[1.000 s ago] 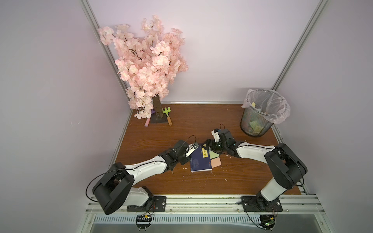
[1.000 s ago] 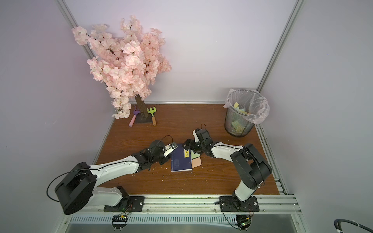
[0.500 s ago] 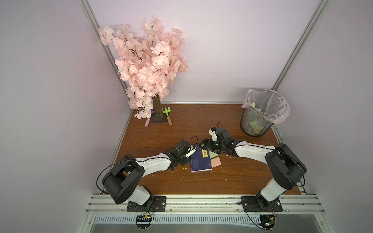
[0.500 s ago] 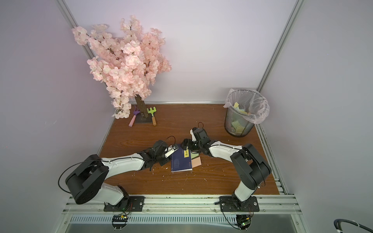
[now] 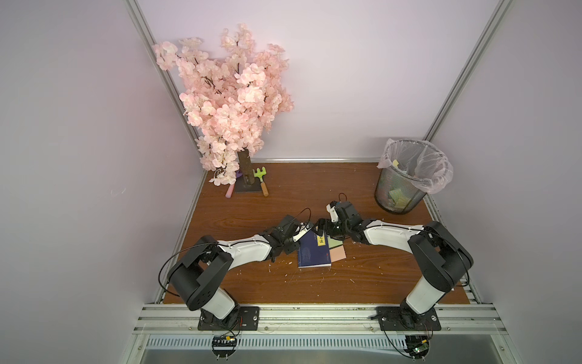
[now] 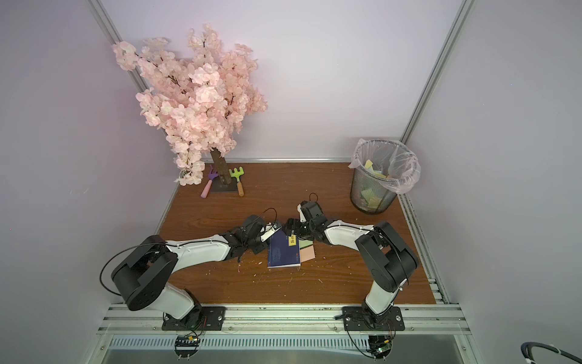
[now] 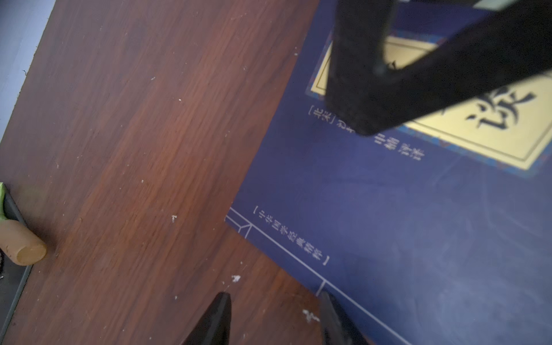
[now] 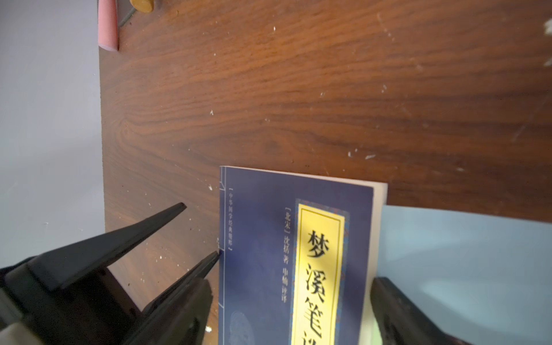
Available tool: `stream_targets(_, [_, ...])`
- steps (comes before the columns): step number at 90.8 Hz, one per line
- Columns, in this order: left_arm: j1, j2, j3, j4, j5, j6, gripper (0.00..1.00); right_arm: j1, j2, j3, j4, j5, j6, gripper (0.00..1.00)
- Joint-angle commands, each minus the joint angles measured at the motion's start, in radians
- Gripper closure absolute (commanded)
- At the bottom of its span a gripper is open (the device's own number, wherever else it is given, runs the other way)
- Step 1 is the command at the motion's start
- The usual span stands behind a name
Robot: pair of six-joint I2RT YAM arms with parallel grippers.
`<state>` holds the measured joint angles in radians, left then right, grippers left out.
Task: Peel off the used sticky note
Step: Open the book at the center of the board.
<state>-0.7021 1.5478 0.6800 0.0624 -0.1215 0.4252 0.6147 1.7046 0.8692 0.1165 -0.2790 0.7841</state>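
Observation:
A dark blue book with a yellow title label lies flat at mid-table. Sticky notes jut from its right edge: a pale green-blue sticky note above a salmon one. No writing shows on them. My left gripper is open at the book's far spine corner, one fingertip at the cover's edge. My right gripper stands wide open over the book's far end, one finger on the label side, the other finger over the note.
A mesh waste bin with a plastic liner and discarded notes stands at the back right. An artificial cherry tree stands at the back left, with a green toy rake and a pink handle at its base. Paper crumbs dot the wooden table.
My left arm's elbow has swung rightward and its gripper has edged toward the book's spine. The right gripper has shifted a little left over the book's far end.

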Motion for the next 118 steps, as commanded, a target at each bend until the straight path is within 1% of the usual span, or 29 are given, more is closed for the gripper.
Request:
stream_targets(1, [0.007,0.021,0.03,-0.008,0.021,-0.013,0.52,0.003,-0.006,0.02,0.013,-0.01,-0.015,0.15])
stream_targets(12, [0.006,0.03,0.022,-0.007,0.024,-0.011,0.52,0.004,-0.006,0.019,0.039,-0.033,-0.004,0.16])
stream_targets(19, [0.007,0.041,0.012,-0.002,0.032,-0.019,0.52,0.004,-0.008,0.004,0.074,-0.083,0.015,0.2])
stream_targets(33, [0.006,0.043,-0.016,0.03,0.01,-0.023,0.52,0.006,-0.01,-0.031,0.134,-0.137,0.044,0.23])
stream_targets(40, [0.008,0.038,-0.021,0.035,0.001,-0.021,0.52,0.009,-0.021,-0.041,0.144,-0.144,0.048,0.25])
stream_targets(58, [0.01,0.034,-0.032,0.048,-0.001,-0.026,0.52,0.008,-0.049,-0.059,0.162,-0.151,0.053,0.26])
stream_targets(64, [0.012,0.029,-0.038,0.052,-0.001,-0.027,0.52,0.008,-0.05,-0.061,0.19,-0.176,0.061,0.34])
stream_targets(67, [0.013,0.027,-0.042,0.053,-0.003,-0.027,0.52,0.009,-0.05,-0.06,0.209,-0.194,0.068,0.35])
stream_targets(79, [0.018,0.016,-0.052,0.059,-0.002,-0.025,0.52,0.019,-0.054,-0.038,0.229,-0.23,0.079,0.34])
stream_targets(85, [0.018,0.014,-0.054,0.059,-0.001,-0.025,0.52,0.025,-0.058,-0.021,0.202,-0.221,0.068,0.34])
stream_targets(89, [0.019,0.014,-0.055,0.06,-0.001,-0.023,0.52,0.025,-0.061,-0.009,0.163,-0.193,0.054,0.34])
stream_targets(97, [0.019,0.013,-0.058,0.064,-0.002,-0.024,0.52,0.025,-0.067,0.01,0.082,-0.121,0.021,0.33])
stream_targets(108, [0.021,0.01,-0.063,0.067,-0.001,-0.024,0.52,0.026,-0.068,0.036,-0.018,-0.003,-0.019,0.28])
stream_targets(118, [0.021,0.01,-0.062,0.065,-0.003,-0.023,0.52,0.025,-0.056,0.051,-0.062,0.058,-0.048,0.27])
